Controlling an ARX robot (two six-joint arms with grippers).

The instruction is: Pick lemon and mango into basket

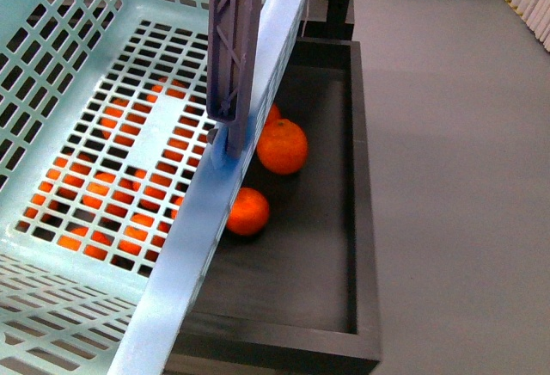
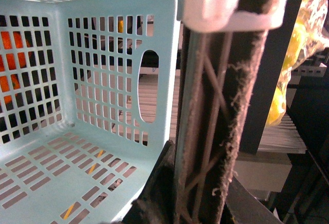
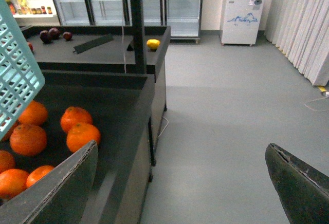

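Gripping the handle [image 1: 234, 39] of the basket [image 1: 51, 91] in the clenched left hand [image 2: 200, 203], above oranges [image 1: 282, 145] on a black desk [image 1: 361, 177]. Holding the right hand [image 3: 180, 183] released and empty. Spotting the lemon [image 3: 153, 43] well apart from the basket, on the farther desk.

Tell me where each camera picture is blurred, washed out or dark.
Front view: even light; the basket rim nearest the camera is soft, the oranges fairly sharp. Left wrist view: the handle fills the middle of the frame up close, its white cap nearly washed out. Right wrist view: room bright and sharp; the open right end effector is dark and soft in the foreground.
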